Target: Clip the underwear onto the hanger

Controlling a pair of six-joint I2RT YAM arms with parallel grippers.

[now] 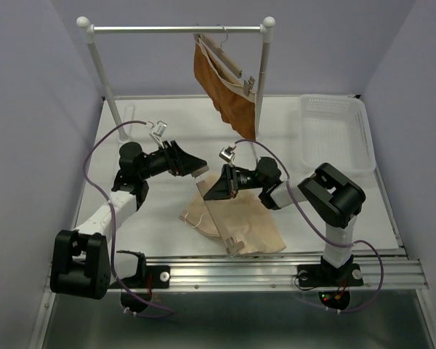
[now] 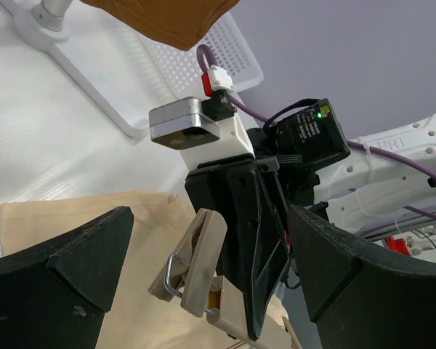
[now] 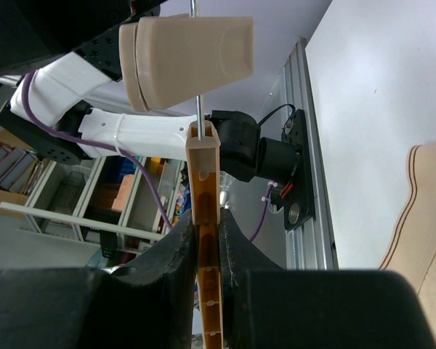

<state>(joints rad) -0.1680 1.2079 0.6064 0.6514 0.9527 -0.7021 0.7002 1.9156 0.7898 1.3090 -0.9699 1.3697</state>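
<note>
Pinching the hanger [image 3: 205,211] between them, the right fingers [image 3: 167,258] gripped its bar; the left fingers [image 2: 65,276] (spread wide) flanked its clip [image 2: 200,254].

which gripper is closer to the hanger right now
Right. The right gripper is shut on the bar of the hanger; the left gripper is open around one clip, with gaps on both sides.

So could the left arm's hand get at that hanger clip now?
Probably yes: the left hand is open with the clip just ahead between its fingers, nothing between. The right hand grips the hanger close behind.
</note>
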